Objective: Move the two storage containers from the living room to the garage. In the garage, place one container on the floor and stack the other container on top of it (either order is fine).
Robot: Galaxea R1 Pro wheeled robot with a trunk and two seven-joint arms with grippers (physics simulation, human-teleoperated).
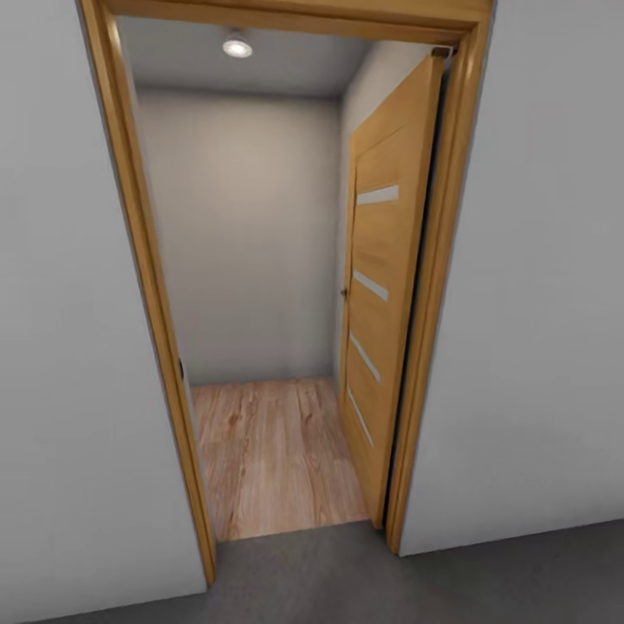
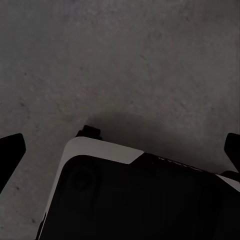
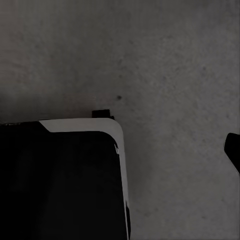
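looks down on floor point(image 2: 125, 60), dark grey, mottled, rough like concrete. shows two black fingertips point(image 2: 10, 152) at opposite edges of the frame, spread wide apart with nothing between them but bare floor, so left gripper point(image 2: 120, 150) stands open and holds nothing. takes in a black robot base point(image 2: 130, 200) with a white rim and rounded corner, low in the frame, under the gap between the fingertips. casts a soft shadow on the floor just beyond that rim (a small black tab pokes out at the rim's corner).
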